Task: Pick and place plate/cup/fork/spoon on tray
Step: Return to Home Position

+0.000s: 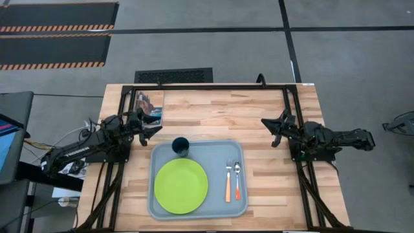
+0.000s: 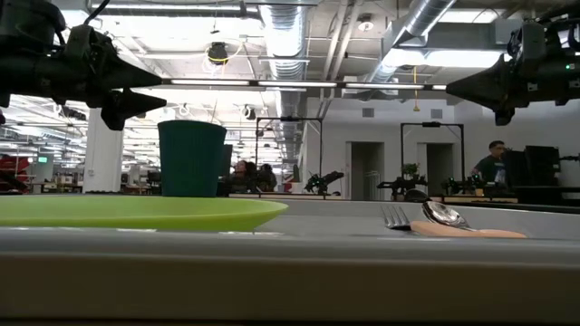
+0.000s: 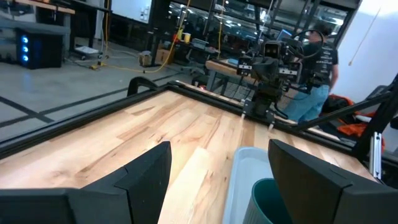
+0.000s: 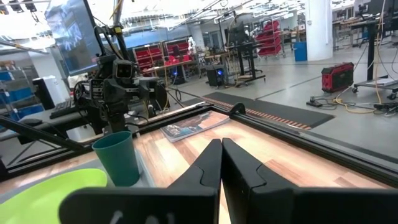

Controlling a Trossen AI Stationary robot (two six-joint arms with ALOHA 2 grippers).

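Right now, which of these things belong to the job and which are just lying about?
Job: tray, holding plate, cup, fork and spoon; left arm, jaws open, and right arm, jaws shut, either side of it.
Lying about: magazine at the far left corner of the table; a person in the room behind.
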